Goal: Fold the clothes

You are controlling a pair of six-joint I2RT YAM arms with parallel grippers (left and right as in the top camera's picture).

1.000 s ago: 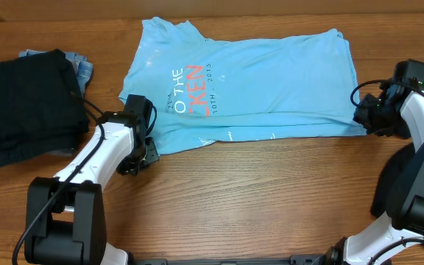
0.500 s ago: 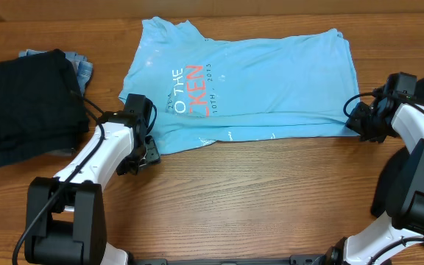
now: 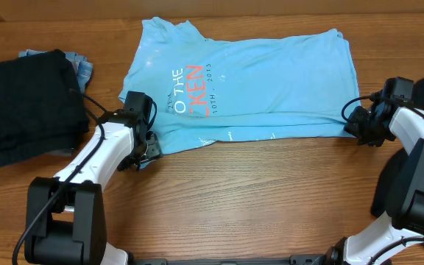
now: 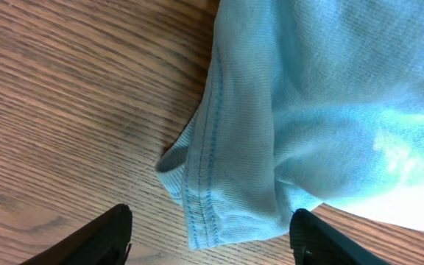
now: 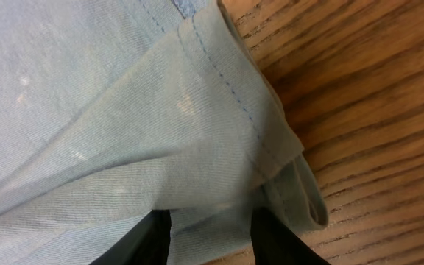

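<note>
Low over the table [image 4: 57,88], found left gripper [image 4: 210,228] spread wide, with a stitched hem corner of the light blue T-shirt [image 4: 322,110] lying loose between its fingers. Found right gripper [image 5: 208,235] straddling a hem fold at the shirt's opposite front corner; could not tell whether clamped. Read "O THE", orange-red "KEN" and "10TH 2015" from overhead only; saw just stitching from the wrists. Noted black garments [image 3: 20,103] atop a denim piece [image 3: 85,70], far left.
</note>
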